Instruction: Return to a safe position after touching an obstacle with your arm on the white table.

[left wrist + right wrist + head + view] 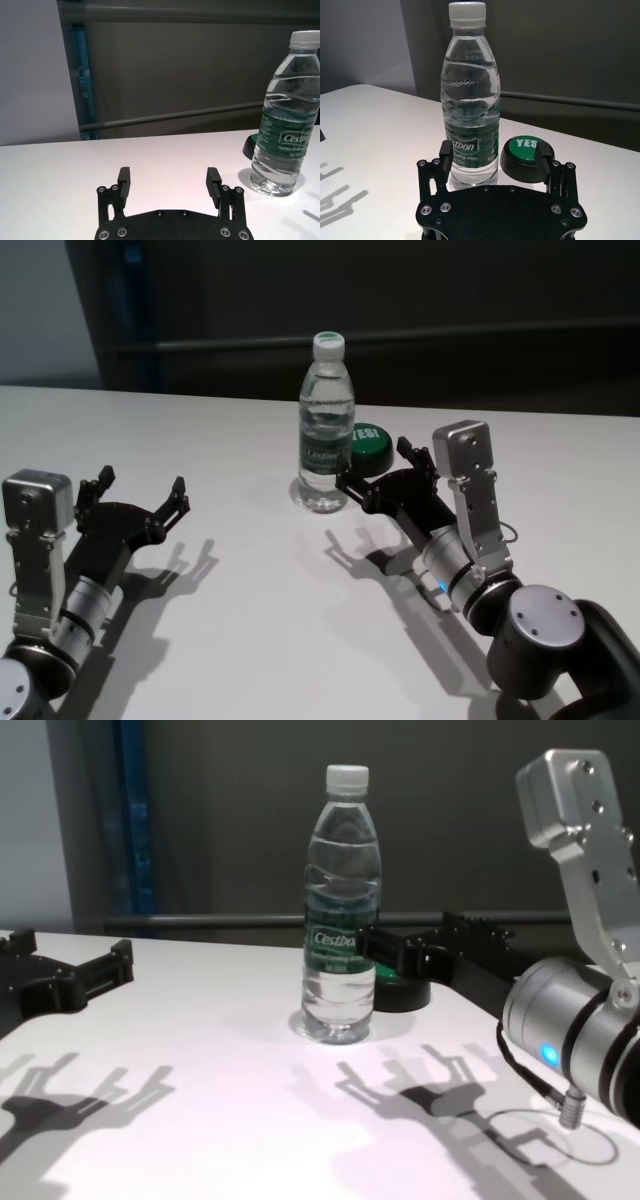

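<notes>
Though half hidden behind the bottle (326,430), green-topped puck (368,443) beside right gripper (385,466); both grippers' fingers spread, empty.

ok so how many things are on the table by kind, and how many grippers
water bottles: 1, the water bottle standing upright on the white table
push buttons: 1, the black button with green top just behind the bottle
grippers: 2, the left gripper open out to the left, the right gripper open beside the bottle
total: 4
</notes>
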